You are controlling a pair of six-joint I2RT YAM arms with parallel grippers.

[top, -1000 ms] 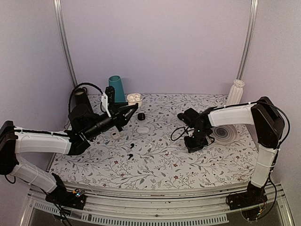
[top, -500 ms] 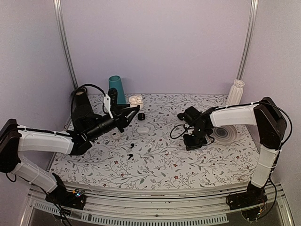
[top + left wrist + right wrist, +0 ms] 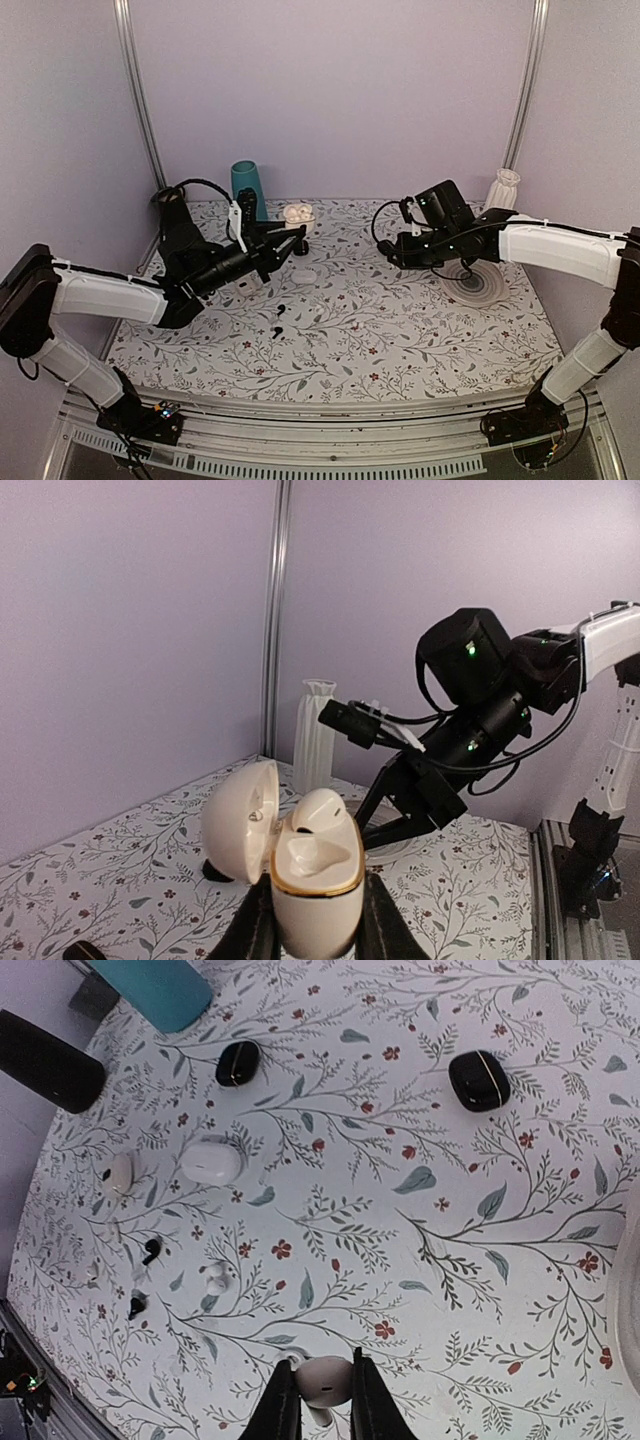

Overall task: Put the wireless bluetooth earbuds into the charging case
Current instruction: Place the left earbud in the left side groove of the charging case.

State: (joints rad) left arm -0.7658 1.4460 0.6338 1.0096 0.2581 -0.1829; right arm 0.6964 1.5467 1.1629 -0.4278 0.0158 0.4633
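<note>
My left gripper (image 3: 318,925) is shut on the white charging case (image 3: 315,895) and holds it upright above the table. Its lid (image 3: 238,820) hangs open to the left. One white earbud (image 3: 322,813) sits in the far hollow, and the near hollow (image 3: 303,848) is bare. From the top, the case (image 3: 296,213) floats at the back left. My right gripper (image 3: 323,1372) is shut on a second white earbud (image 3: 326,1384), high over the table. It points at the case from the right (image 3: 384,249) and stays apart from it.
On the table lie a closed white case (image 3: 210,1162), two black cases (image 3: 238,1063) (image 3: 479,1080), two black earbuds (image 3: 150,1252) (image 3: 135,1305) and a loose white earbud (image 3: 214,1280). A teal cup (image 3: 247,183) stands at the back left, a white vase (image 3: 503,190) at the back right, a round disc (image 3: 482,283) beside it.
My right gripper has risen from the table with the white earbud and swung up toward the back. My left gripper has carried the open case a little to the right.
</note>
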